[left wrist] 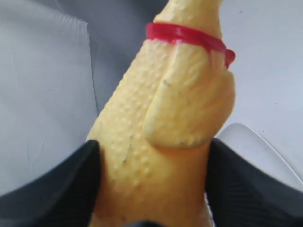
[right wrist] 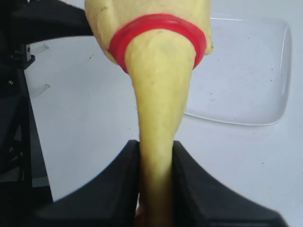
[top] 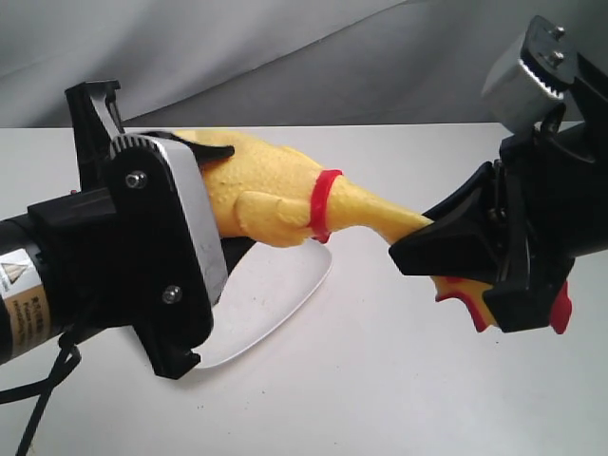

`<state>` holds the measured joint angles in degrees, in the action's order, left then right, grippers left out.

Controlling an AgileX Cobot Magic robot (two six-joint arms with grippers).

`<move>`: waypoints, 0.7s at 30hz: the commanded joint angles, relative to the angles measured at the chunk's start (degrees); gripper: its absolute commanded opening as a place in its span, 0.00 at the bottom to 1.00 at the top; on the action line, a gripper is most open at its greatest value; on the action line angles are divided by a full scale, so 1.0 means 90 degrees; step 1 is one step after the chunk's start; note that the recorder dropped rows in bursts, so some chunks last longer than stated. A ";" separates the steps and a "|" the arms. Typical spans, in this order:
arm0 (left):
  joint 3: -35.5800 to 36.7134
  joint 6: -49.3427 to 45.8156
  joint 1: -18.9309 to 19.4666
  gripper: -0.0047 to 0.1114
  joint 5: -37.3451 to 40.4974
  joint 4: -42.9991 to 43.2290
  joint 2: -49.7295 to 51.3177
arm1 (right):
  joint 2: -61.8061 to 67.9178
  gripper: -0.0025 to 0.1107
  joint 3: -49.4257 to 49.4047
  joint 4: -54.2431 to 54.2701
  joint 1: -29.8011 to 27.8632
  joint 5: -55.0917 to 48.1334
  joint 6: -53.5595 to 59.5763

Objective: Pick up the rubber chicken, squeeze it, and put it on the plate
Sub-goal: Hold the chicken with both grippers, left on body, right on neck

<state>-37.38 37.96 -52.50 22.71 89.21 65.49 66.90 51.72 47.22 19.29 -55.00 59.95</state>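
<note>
The yellow rubber chicken (top: 275, 195) hangs in the air between both arms, above the table. My left gripper (left wrist: 151, 163) is closing on its bumpy body (left wrist: 161, 127), just behind the red neck band (left wrist: 187, 35). My right gripper (right wrist: 156, 156) is shut on the thin neck (right wrist: 158, 109), and the red comb and wattle (top: 562, 309) poke out below that gripper. The white plate (top: 280, 294) lies on the table under the chicken, partly hidden by the left arm. The plate (right wrist: 246, 85) also shows beyond the neck in the right wrist view. The feet are hidden.
A white tabletop (top: 399, 380) spreads all around. A grey cloth backdrop (top: 285, 47) hangs behind the table's far edge. The bulky left wrist housing (top: 152, 256) blocks the plate's left side.
</note>
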 commanded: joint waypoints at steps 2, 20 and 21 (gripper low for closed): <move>-0.0021 0.0020 -0.0026 0.06 -0.0045 -0.0092 0.0015 | -0.0050 0.02 0.0008 0.0221 0.0016 0.0034 -0.0001; -0.0021 -0.0028 -0.0026 0.94 0.0269 0.0144 0.0015 | -0.0050 0.02 0.0008 0.0221 0.0016 0.0047 -0.0001; -0.0021 -0.0028 -0.0026 0.93 0.0366 0.0133 0.0015 | -0.0050 0.02 0.0008 0.0221 0.0016 0.0047 -0.0001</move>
<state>-37.38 36.87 -52.50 23.46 90.11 65.49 66.90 51.72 47.22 19.29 -55.00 59.95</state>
